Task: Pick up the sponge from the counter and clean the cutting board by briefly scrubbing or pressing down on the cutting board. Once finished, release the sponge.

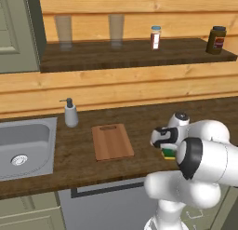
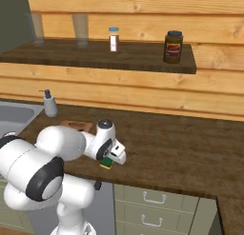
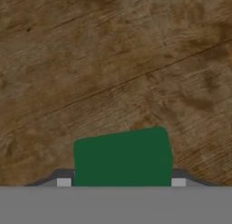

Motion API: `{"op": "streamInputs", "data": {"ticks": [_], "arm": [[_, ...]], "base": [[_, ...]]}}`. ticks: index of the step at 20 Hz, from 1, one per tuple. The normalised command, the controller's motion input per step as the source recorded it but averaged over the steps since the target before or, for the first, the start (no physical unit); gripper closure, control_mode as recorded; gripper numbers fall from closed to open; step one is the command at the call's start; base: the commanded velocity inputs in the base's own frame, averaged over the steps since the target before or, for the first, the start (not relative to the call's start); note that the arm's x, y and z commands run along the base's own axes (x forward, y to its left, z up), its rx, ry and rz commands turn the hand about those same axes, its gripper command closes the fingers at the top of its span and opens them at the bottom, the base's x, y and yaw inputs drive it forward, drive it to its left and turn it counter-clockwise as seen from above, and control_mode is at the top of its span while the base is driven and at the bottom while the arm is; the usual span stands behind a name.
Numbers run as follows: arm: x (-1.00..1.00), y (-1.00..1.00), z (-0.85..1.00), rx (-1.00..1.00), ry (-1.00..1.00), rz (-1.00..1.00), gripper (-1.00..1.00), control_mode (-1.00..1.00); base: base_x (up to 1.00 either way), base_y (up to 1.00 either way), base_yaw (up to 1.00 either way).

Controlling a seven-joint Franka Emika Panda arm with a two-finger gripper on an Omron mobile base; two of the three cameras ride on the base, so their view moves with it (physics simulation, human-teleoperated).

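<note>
With the sponge [image 3: 122, 157] filling the lower middle of the hand view, its green top framed by a finger on either side, the step in hand looks like the grasp itself: the hand [image 3: 121, 182] sits low over the sponge with its fingers drawn in against its two ends, holding it while it lies on the table [image 3: 113, 60]. Whether it has lifted yet cannot be told.

In the left base view the hand [image 1: 168, 150] appears right of centre, with a sliver of yellow and green at its lower edge. The cutting board [image 1: 112, 141] lies near it to the left, flat, slot handle at its far end. My judgement is that the next move calls for a small lift, a carry leftwards over the board, then a press or scrub.

The right base view shows the sponge [image 2: 107, 163] from the side, yellow body under green top, beneath the hand [image 2: 112, 158] just below the centre; there the arm hides all but a far corner of the board [image 2: 76, 125]. The left view shows the sink [image 1: 28, 150] at far left. Further back stands a soap dispenser [image 1: 70, 113], and above it a shelf [image 1: 135, 54] carries glasses and jars.
</note>
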Motion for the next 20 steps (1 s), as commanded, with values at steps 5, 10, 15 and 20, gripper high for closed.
{"op": "streamInputs", "data": {"ticks": [5, 10, 15, 20], "arm": [[0.2, 0.37, 0.76, 0.13, 0.0, 0.06, 1.0, -1.0], [0.82, 0.91, 0.93, 0.02, 0.0, 0.03, 1.0, -1.0], [0.86, 1.0, 0.31, -0.06, 0.0, -0.05, 1.0, -1.0], [0.64, 1.0, -0.07, -0.16, -0.11, -0.29, 1.0, -1.0]], "base": [[0.0, 0.0, 0.0], [0.0, 0.0, 0.0], [0.0, 0.0, 0.0], [0.0, 0.0, 0.0]]}}
